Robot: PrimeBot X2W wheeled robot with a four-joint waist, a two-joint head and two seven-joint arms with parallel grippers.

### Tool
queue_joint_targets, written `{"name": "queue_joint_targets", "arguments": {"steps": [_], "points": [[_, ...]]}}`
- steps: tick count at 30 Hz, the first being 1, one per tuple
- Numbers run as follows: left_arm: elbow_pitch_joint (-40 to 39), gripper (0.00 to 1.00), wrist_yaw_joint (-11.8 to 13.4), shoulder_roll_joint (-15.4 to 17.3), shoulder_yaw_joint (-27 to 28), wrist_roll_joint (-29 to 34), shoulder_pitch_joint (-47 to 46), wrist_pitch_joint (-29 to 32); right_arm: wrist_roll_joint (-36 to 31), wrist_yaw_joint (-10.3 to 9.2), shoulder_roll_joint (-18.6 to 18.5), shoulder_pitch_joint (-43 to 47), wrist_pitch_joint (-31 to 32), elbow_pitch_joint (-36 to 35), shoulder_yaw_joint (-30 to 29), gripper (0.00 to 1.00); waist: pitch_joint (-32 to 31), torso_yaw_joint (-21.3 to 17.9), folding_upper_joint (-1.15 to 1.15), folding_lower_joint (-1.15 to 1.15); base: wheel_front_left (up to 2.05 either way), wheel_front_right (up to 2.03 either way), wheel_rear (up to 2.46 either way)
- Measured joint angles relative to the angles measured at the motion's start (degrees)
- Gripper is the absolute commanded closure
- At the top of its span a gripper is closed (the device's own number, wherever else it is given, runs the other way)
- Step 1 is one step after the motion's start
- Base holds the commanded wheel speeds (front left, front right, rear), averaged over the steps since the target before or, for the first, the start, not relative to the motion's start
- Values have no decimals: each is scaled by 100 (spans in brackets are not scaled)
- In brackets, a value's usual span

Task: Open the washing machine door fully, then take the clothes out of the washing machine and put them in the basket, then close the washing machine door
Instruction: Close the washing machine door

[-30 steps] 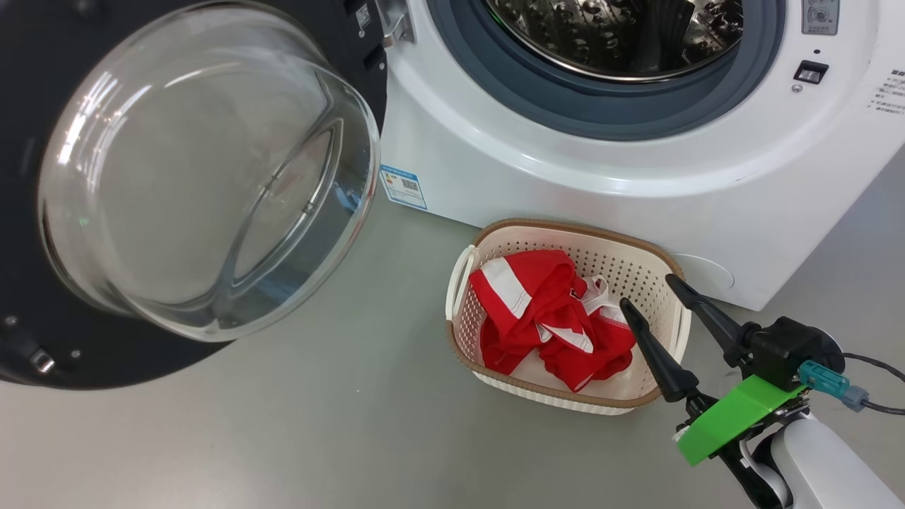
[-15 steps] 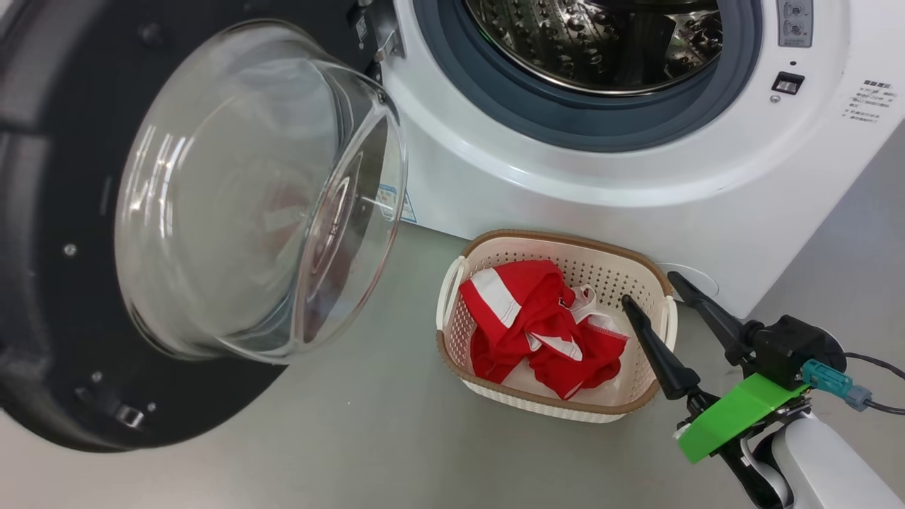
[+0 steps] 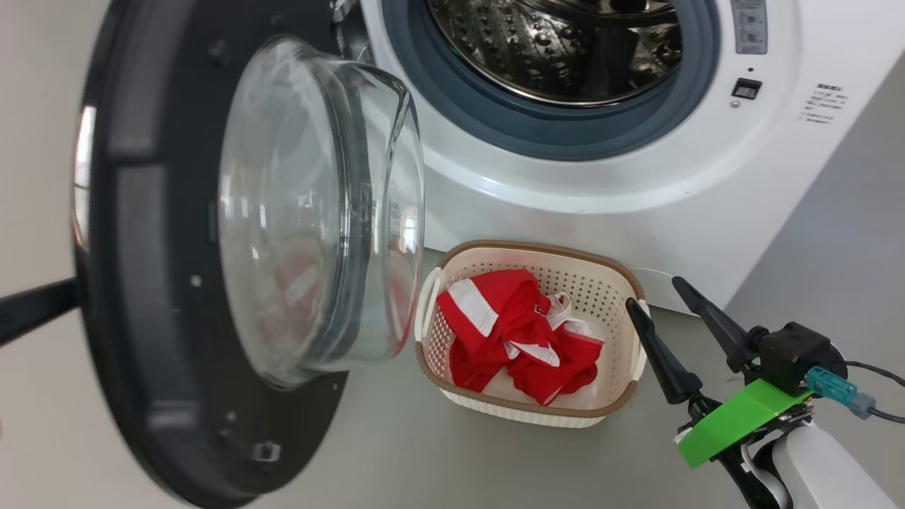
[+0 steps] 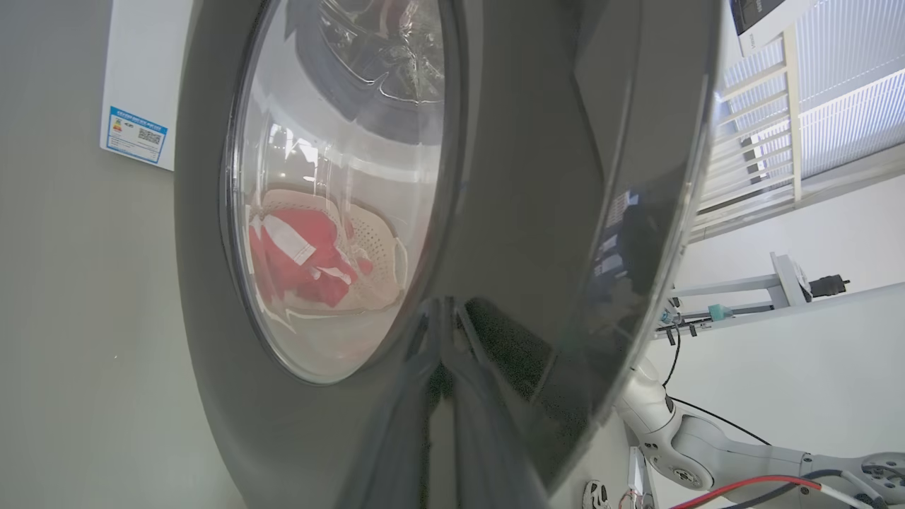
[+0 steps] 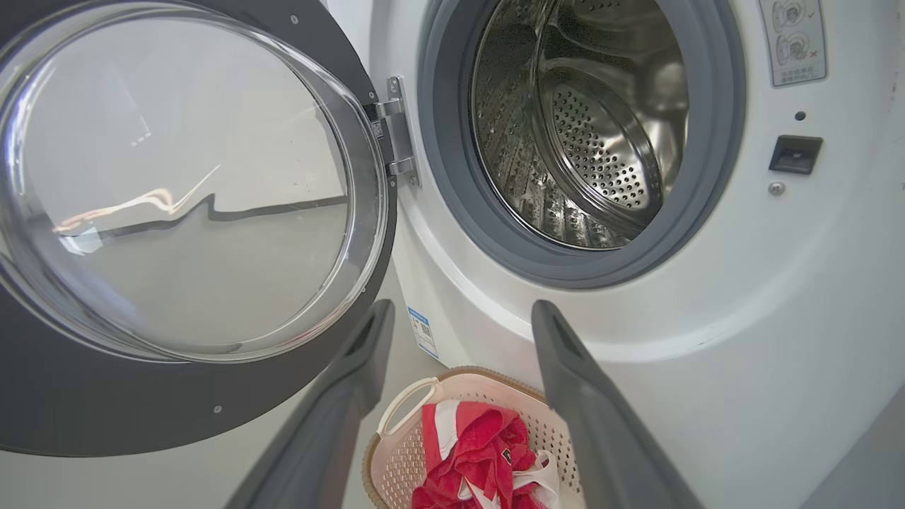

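Head view: the clothes (image 3: 516, 332) are seen piled in the basket (image 3: 523, 247) at lower centre, just before the washing machine (image 3: 601, 205), whose drum (image 3: 551, 49) looks empty. Unloading is judged done; only the closing is left. The door (image 3: 141, 283), at left, is found half-swung. The left gripper (image 3: 39, 305), clenched, is pressed against its outer face; the right gripper (image 3: 654, 293) is held spread and empty at lower right.
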Motion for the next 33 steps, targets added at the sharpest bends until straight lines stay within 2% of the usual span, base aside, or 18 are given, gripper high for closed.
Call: {"name": "queue_joint_targets", "arguments": {"steps": [10, 17, 21, 29, 33], "points": [[-642, 100, 0, -533, -353, -220, -11, 59, -34, 0, 25, 5, 0, -70, -187, 0, 21, -315, 0, 0, 0, 0, 0], [-803, 100, 0, -979, -749, 52, -262, -188, -45, 0, 74, -5, 0, -126, -286, 0, 119, -632, 0, 0, 0, 0, 0], [-791, 100, 0, -1300, -1012, 196, -580, -413, -68, 0, 123, -7, 0, -138, -330, 0, 187, -821, 0, 0, 0, 0, 0], [-766, 100, 0, -1814, -1352, 630, -1155, -1244, -78, 0, 198, -84, 0, -186, -372, 0, 354, -1251, 0, 0, 0, 0, 0], [-699, 100, -1, -1857, -1613, 879, -1357, -1563, -157, 0, 240, -163, 0, -199, -383, 0, 445, -1492, 0, 0, 0, 0, 0]]}}
